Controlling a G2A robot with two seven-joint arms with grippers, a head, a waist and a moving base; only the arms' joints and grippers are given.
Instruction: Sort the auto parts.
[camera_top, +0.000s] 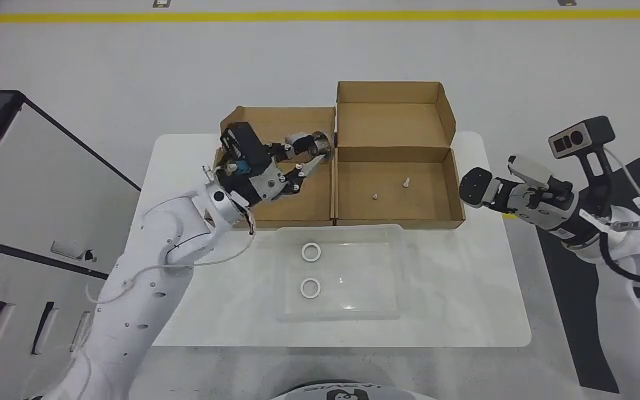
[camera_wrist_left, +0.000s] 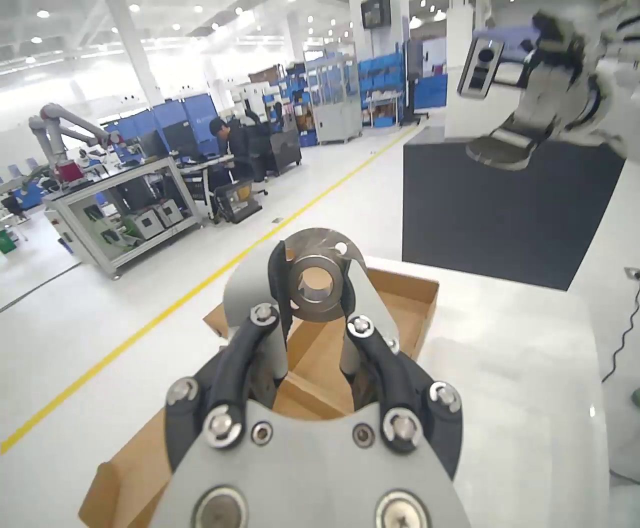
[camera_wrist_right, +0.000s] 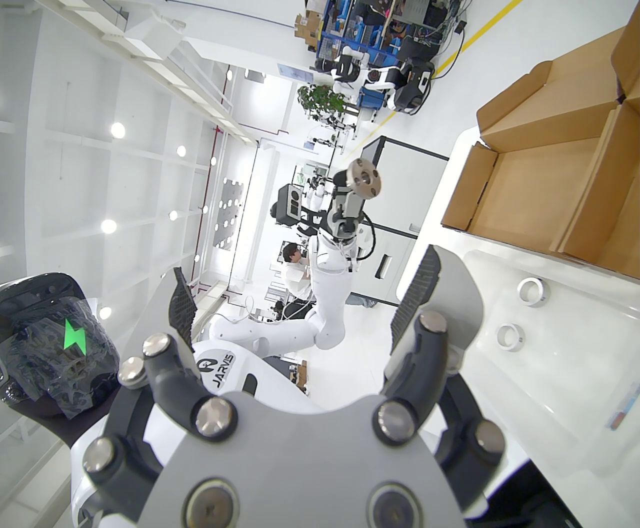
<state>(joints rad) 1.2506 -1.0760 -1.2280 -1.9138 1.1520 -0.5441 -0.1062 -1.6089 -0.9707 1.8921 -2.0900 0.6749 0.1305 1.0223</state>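
Workshop floor is pale, with a yellow line (camera_top: 320, 16) painted along the far side. On it stands a white rounded-corner counter (camera_top: 180, 300) that carries everything.

Two open brown cardboard boxes sit side by side and touching at the counter's far edge. They are the left box (camera_top: 285, 115) and the right box (camera_top: 430, 190), which has its lid flap folded back open. A shallow clear plastic tray (camera_top: 370, 290) lies just in front of them on the robot's side, roughly centred under the seam between the boxes.

Arms: the left end effector (camera_wrist_left: 312, 295) is clamped on a round silver metal flange (camera_wrist_left: 320, 307) with a raised hub and centre bore. Its fingers press on the hub from both sides. In the top view the flange is over the far right part of the left box, held up off the box floor. The right end effector (camera_wrist_right: 297, 300) has its fingers spread apart with nothing between them. It hangs just beyond the counter's right edge, beside the right box.

Two white rings lie in the tray, apart from each other. One ring (camera_top: 312, 253) is nearer the boxes and the other ring (camera_top: 311, 289) is nearer the robot.

On the right box floor are two small grey metal pieces, one (camera_top: 406, 183) and another (camera_top: 375, 195). They are probably bolts, but too small to be sure.
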